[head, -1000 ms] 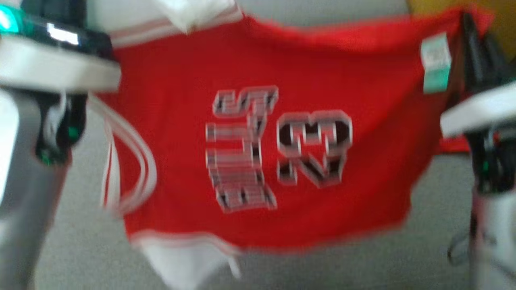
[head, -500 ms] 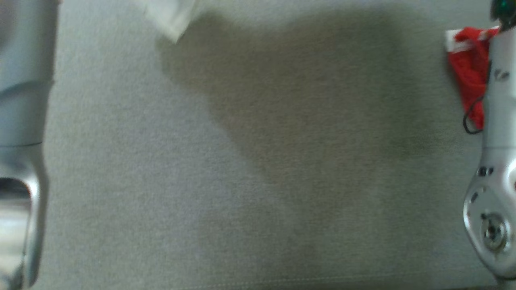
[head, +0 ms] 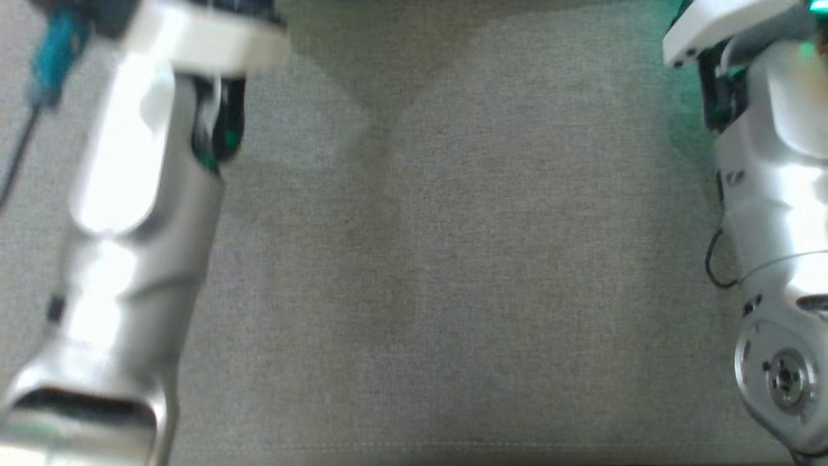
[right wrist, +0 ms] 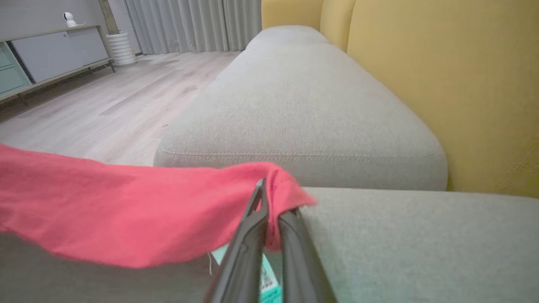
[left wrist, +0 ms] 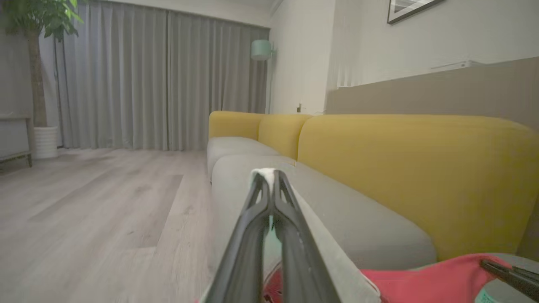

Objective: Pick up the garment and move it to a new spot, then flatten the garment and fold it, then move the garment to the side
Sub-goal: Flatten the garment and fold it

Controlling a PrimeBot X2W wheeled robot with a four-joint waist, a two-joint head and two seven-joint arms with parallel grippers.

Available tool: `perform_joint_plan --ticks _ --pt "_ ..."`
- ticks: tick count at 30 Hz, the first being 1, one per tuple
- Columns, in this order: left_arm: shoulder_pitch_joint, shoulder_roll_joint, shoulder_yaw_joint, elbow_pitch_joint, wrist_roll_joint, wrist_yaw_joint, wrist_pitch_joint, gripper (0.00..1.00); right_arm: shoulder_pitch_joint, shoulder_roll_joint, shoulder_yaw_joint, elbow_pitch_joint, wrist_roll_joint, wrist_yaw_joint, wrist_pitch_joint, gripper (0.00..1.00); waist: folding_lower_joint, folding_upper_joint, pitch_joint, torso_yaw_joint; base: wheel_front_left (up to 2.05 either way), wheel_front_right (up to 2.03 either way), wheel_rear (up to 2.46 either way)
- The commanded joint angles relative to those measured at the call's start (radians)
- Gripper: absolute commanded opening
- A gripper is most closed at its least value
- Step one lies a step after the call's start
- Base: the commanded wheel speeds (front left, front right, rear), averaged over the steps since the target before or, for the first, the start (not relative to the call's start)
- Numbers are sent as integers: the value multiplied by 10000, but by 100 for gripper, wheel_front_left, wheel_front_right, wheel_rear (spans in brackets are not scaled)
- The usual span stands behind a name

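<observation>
Gripping red garment (right wrist: 126,210), left fingers (left wrist: 246,244) and right fingers (right wrist: 248,256) alike; teal tag (right wrist: 269,288) unreadable

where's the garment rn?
The garment is strung between both grippers above the grey sofa seat: right wrist view shows its red cloth running left from the right gripper; left wrist view shows its white hem pinched in the left gripper.

The red, white-trimmed garment (right wrist: 126,210) hangs stretched over the sofa (right wrist: 316,105), its ends pinched by the left hand (left wrist: 269,176) and right hand (right wrist: 271,195).
</observation>
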Motion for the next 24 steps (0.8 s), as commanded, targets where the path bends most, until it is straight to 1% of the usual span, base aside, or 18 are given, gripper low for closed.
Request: perform_joint_plan --ticks 1,3,7,12,17,20,23,24 --pt "312 256 542 -653 54 -135 -37 0 10 210 231 -181 213 -7 -172 0 -3 1 89 24 0 0 0" --pt "1084 191 790 -1049 40 -250 -38 0 229 210 408 -249 706 -7 -192 0 -3 1 59 -5 0 0 0" --pt "2600 186 1399 -2035 35 -390 -38 0 1084 211 888 -1111 1671 -7 -198 0 -3 1 -151 -148 0 0 0" --pt "4682 83 1955 -3206 213 -474 -39 0 2526 211 1270 -2231 2713 -7 -200 0 -3 1 -803 -215 0 0 0" --pt "6738 -200 2363 -4079 286 -498 -39 0 4106 211 1724 -3111 3408 -7 -201 0 -3 1 -1707 -260 0 0 0" --pt "7910 -404 2533 -4412 32 -490 -39 0 5115 211 1891 -3567 3634 -7 -201 0 -3 1 -2363 -264 0 0 0" --pt "8956 -542 2500 -4761 -100 -381 -39 0 6201 211 1807 -4089 3818 -7 -202 0 -3 1 -3026 -171 0 0 0" --pt "9633 -602 2401 -4954 -202 -236 -39 0 6974 211 1795 -4476 3958 -7 -202 0 -3 1 -3445 -118 0 0 0"
